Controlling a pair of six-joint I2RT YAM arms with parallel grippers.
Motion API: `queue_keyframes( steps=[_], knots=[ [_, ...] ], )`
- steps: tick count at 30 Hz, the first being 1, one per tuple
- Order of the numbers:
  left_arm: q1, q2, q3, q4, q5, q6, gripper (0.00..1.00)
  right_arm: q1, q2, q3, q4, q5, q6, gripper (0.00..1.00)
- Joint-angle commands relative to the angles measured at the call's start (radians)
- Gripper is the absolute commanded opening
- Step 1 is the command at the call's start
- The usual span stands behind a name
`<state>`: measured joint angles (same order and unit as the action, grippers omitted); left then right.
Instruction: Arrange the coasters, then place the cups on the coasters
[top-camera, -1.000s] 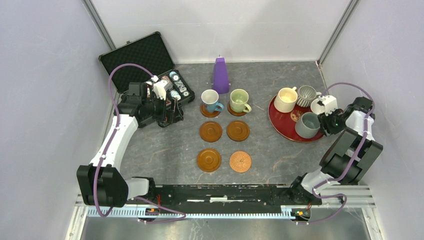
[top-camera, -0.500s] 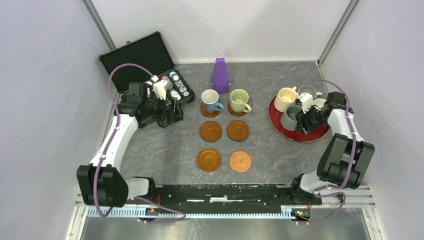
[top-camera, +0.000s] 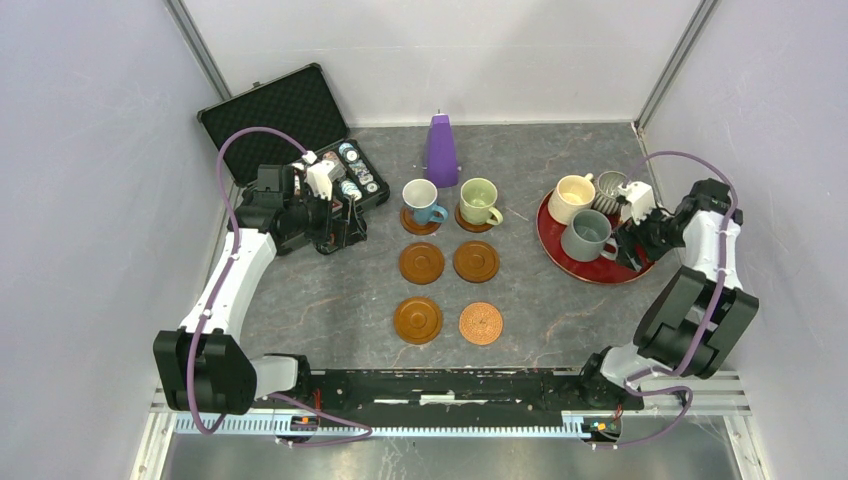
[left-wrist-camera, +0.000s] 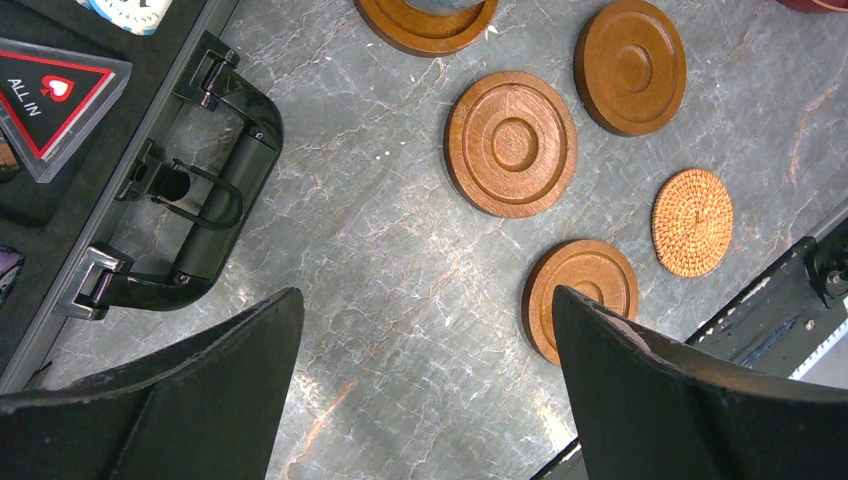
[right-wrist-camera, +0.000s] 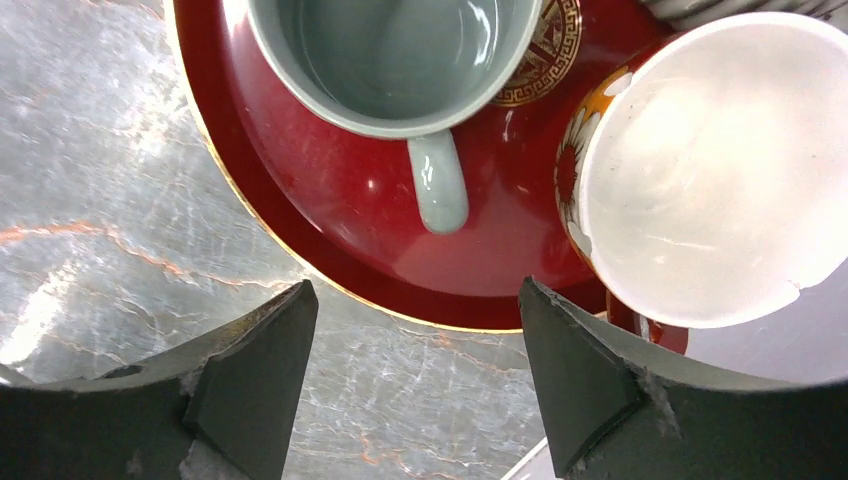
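step: fetch grey-teal mug (right-wrist-camera: 400, 60) on red tray (right-wrist-camera: 300, 200), scene right | right gripper (right-wrist-camera: 415, 300): jaws apart, empty, at tray's rim by the mug's handle (right-wrist-camera: 438, 185); left gripper (left-wrist-camera: 425, 330): spread wide, empty | how: straddle handle squarely; clear neighbouring red mug (right-wrist-camera: 710, 170); carry to a bare coaster (top-camera: 476, 261)

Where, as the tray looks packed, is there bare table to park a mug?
Bare table lies between the coasters and the red tray, and between the coasters and the near rail. Crowded: the tray, holding four mugs.
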<state>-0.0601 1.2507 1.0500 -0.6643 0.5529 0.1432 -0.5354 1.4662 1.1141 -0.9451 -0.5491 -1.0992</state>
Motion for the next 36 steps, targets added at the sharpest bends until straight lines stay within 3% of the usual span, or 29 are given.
queue_keyframes(
  steps=[1,15,19,24,36],
  knots=[
    [0.006,-0.005,0.03,0.005,0.022,0.03,1.0,-0.001,0.052,0.048,-0.015,0.063,-0.051,0.82],
    [0.006,0.004,0.036,-0.006,0.027,0.04,1.0,0.104,0.101,-0.015,0.149,0.134,-0.017,0.78],
    [0.006,0.009,0.042,-0.006,0.027,0.037,1.0,0.132,0.122,0.001,0.124,0.099,-0.012,0.7],
    [0.006,0.01,0.041,-0.004,0.027,0.037,1.0,0.147,0.126,0.006,0.083,0.064,-0.011,0.67],
    [0.006,0.032,0.045,0.0,0.033,0.038,1.0,0.153,0.183,-0.061,0.189,0.098,0.03,0.53]
  ],
)
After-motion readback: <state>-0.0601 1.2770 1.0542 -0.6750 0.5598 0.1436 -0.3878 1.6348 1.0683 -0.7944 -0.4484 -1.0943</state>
